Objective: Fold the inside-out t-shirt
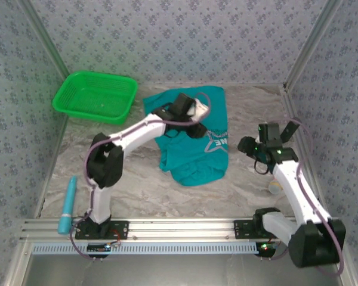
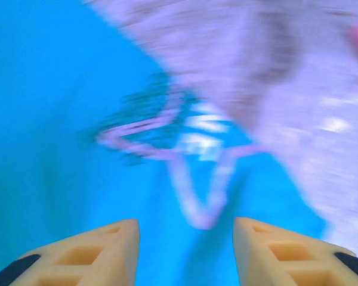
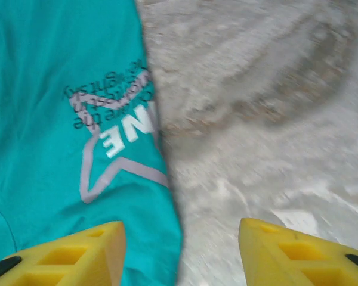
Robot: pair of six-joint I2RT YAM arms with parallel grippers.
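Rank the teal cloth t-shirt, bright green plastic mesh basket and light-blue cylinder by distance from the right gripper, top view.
1. teal cloth t-shirt, just left of the right gripper.
2. bright green plastic mesh basket, far-left corner.
3. light-blue cylinder, near-left edge.

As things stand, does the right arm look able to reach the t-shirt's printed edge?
Probably yes: the right gripper is open close beside the t-shirt, with bare table there and nothing standing between them.
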